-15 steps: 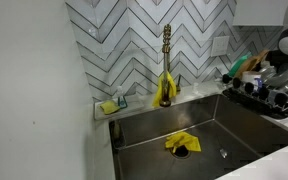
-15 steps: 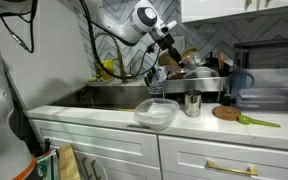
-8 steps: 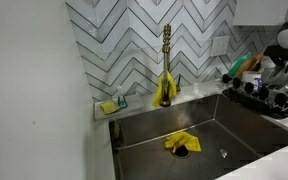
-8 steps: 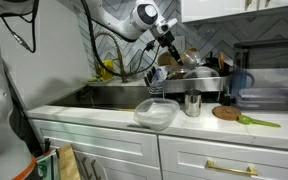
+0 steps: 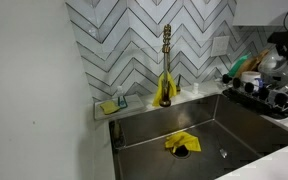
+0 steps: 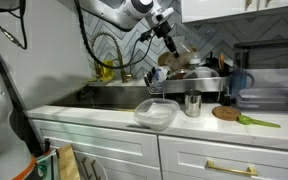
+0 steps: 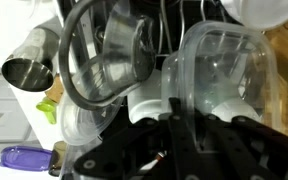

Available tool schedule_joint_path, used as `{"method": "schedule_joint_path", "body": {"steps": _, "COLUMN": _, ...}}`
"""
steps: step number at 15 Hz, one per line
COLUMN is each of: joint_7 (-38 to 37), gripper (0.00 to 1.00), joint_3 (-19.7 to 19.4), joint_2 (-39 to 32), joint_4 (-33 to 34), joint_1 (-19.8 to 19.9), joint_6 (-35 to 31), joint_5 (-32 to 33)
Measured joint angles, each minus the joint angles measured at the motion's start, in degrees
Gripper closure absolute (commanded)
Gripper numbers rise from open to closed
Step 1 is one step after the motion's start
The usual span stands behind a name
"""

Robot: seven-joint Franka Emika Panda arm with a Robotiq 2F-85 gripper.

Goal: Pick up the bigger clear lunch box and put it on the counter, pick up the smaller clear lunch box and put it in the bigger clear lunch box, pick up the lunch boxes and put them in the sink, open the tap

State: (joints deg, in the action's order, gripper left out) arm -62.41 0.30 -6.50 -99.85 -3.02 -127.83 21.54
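Gripper [image 7: 177, 105] clamped tight on the rim of the small clear plastic lunch box [image 7: 227, 70] at the crowded dish rack [image 6: 194, 78]. The thin pinch may slip, or the box may snag the steel bowl [image 7: 112, 58]. Bigger clear plastic tub [image 6: 154, 113] sits on the white counter [image 6: 89, 113].

White arm [image 6: 119, 8]; black cables [image 6: 84, 45]; black tool [image 6: 172, 38].

Two clear lunch boxes [image 6: 154, 113] [image 7: 224, 70], one tap [image 5: 166, 55], one sink [image 5: 149, 128]

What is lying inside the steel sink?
A crumpled yellow cloth lies on the bottom of the sink. What is under the cloth is covered. No lunch box is visible there.
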Motion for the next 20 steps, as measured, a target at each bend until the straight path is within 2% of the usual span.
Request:
{"method": "schedule_joint_path", "body": {"steps": 6, "joint_7": 0.00, "gripper": 0.98, "joint_3": -1.32, "joint_2": 8.23, "joint_4": -3.51, "joint_1": 2.24, "joint_6": 8.21, "joint_5": -8.41}}
{"method": "schedule_joint_path", "body": {"steps": 15, "joint_7": 7.72, "gripper": 0.98, "joint_3": -7.20, "joint_2": 18.77, "joint_4": -9.23, "joint_1": 9.20, "joint_6": 28.24, "joint_5": -25.29}}
{"method": "schedule_joint_path", "body": {"steps": 20, "joint_7": 12.00, "gripper": 0.98, "joint_3": -10.01, "joint_2": 23.00, "joint_4": -16.18, "joint_1": 12.39, "joint_6": 30.36, "joint_5": -32.30}}
